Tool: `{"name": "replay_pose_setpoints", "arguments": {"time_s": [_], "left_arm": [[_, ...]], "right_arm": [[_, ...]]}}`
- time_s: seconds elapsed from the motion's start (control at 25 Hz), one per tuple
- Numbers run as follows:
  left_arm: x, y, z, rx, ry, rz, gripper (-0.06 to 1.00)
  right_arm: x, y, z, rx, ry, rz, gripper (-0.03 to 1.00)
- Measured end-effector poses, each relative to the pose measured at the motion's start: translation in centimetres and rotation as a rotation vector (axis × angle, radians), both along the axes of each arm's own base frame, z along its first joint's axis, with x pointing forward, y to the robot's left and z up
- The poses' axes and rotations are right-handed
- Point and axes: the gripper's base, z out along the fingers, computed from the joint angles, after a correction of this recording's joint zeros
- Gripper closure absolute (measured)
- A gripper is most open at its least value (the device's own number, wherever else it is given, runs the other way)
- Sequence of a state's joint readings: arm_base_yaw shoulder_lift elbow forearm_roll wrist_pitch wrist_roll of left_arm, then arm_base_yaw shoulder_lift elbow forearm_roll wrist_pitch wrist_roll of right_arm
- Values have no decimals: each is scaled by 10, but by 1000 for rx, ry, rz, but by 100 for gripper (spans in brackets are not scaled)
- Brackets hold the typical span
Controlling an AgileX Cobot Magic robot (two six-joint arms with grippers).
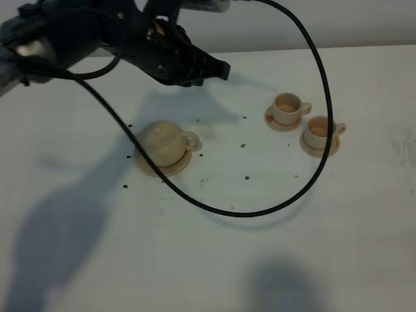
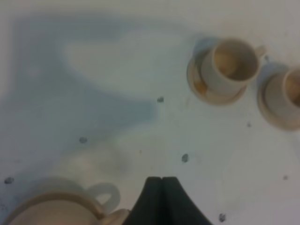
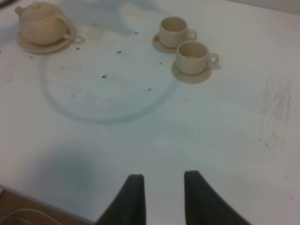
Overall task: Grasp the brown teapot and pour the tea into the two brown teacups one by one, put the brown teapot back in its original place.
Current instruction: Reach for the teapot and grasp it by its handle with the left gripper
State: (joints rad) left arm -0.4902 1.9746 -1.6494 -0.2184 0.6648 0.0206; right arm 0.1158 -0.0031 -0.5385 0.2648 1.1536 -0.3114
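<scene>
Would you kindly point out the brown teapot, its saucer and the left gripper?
brown teapot (image 1: pixel 162 143), exterior high view, on its body.
saucer (image 1: pixel 159 171), exterior high view, on its bare rim.
left gripper (image 2: pixel 162 180), left wrist view, where the jaws meet.

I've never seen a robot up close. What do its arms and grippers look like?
The left arm is bulky, glossy black, with a long thin black cable trailing off it. The left gripper and right gripper each end in two plain black fingers tapering to blunt tips.

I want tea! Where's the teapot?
In the high view the brown teapot sits on its wide saucer, left of centre, the two teacups off to its right.
</scene>
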Motion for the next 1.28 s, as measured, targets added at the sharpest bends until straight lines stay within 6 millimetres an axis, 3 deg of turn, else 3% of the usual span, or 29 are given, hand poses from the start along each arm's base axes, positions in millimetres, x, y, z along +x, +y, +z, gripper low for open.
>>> {"name": "replay_pose_setpoints", "arguments": {"time_s": [0.24,0.48,1.28], "left_arm": [[16,-8,-27,180,46,-54,100],[22,-8,-31,307,-26,-189,100],[28,-11,-90,403,73,-311,100]], "right_arm": [[0,0,0,0,-1,0,75],[0,0,0,3,0,2,75],[0,1,0,6,-1,4,75]]}}
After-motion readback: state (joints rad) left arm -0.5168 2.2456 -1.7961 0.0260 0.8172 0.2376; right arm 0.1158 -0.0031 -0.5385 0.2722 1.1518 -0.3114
